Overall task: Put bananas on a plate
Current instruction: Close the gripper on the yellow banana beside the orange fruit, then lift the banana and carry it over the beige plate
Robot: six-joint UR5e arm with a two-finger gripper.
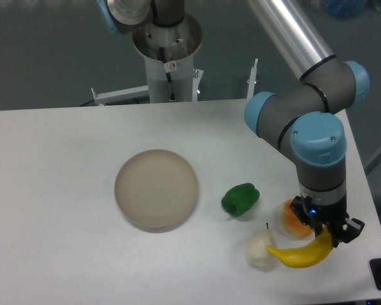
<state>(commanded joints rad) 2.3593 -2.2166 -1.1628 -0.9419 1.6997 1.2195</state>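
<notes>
Plate (pixel 156 189) bare; gripper (pixel 328 238) seemingly clasps banana (pixel 301 254).

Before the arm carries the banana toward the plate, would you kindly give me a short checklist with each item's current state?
1. Pincer on the banana: ok, it sits at the banana's right end.
2. Firm grip: ok, the fingers hold the banana up off the table.
3. Plate empty: ok, nothing lies on it.
4. Neighbours clear of the lift: ok, the banana is already up above the white fruit and the orange fruit sits well below the pincer.
5. Path to plate: cannot tell, the green pepper lies between; lifting high enough should probably clear it.
</notes>
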